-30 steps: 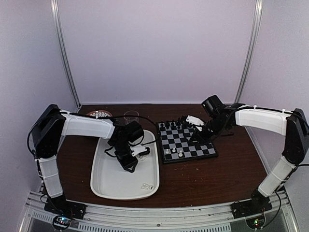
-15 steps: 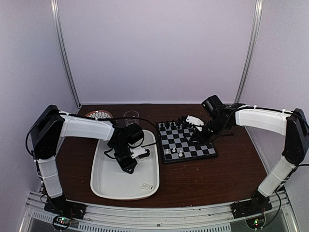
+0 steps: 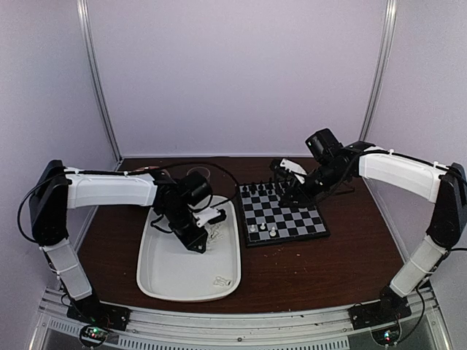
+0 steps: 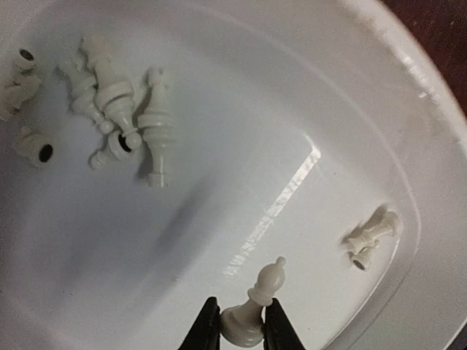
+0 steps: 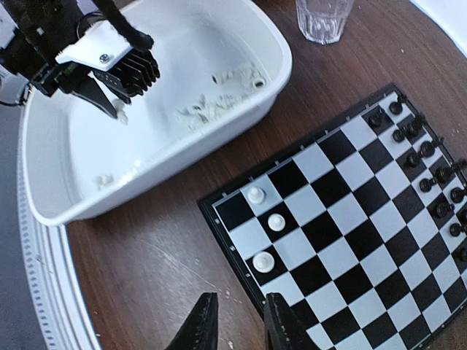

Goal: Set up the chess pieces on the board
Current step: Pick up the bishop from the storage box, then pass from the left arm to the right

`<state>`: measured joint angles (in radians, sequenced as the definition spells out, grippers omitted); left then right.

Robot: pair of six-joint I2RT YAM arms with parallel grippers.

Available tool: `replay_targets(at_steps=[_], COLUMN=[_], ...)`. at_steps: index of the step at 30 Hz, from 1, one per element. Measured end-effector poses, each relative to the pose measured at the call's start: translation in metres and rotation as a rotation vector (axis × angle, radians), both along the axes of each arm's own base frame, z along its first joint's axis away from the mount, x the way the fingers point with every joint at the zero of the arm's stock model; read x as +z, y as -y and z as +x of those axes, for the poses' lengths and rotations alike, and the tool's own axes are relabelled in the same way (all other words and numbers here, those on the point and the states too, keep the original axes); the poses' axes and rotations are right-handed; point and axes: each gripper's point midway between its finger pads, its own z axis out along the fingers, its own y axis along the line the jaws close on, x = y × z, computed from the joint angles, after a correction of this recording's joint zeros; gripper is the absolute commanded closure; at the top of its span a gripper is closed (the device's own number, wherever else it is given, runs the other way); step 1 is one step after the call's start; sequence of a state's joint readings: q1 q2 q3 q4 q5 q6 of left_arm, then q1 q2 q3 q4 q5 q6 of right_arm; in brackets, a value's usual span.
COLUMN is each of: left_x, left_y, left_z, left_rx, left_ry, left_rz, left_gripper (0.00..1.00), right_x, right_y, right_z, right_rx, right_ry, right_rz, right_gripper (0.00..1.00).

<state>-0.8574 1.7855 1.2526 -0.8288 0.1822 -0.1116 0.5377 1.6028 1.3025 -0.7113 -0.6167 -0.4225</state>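
White chessman (image 4: pixel 252 313) pinched in the left fingers (image 4: pixel 206 328) above the tray (image 3: pixel 175 273) near the left edge of the counter (image 3: pixel 328 270), drawn slightly farther back this past second. Probably bound for the mid-counter board (image 3: pixel 292 219), already bearing three white pieces (image 5: pixel 276 221); right fingers (image 5: pixel 198 324) parted, empty.

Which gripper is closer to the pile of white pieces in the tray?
Left. The left gripper is inside the tray, gripping one white piece, near the pile. The right gripper hangs open by the board, outside the tray.
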Motion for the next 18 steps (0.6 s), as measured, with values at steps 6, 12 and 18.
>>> replay_targets(at_steps=[6,12,18], left_x=[0.081,0.101,0.111], left_y=[0.037,0.063,0.075], left_z=[0.014,0.015,0.017], left_rx=[0.102,0.174,0.195], left_ry=[0.086,0.053,0.027], left_rz=[-0.32,-0.526,-0.614], left_gripper=[0.86,0.84,0.83], right_x=[0.034,0.024,0.033], right_y=[-0.041,-0.084,-0.11], right_z=[-0.007,-0.029,-0.048], right_rx=[0.063,0.117,0.17], right_ry=[-0.12,-0.311,-0.39], right_rz=[0.15,0.195,0.228], right_gripper=[0.73,0.66,0.66])
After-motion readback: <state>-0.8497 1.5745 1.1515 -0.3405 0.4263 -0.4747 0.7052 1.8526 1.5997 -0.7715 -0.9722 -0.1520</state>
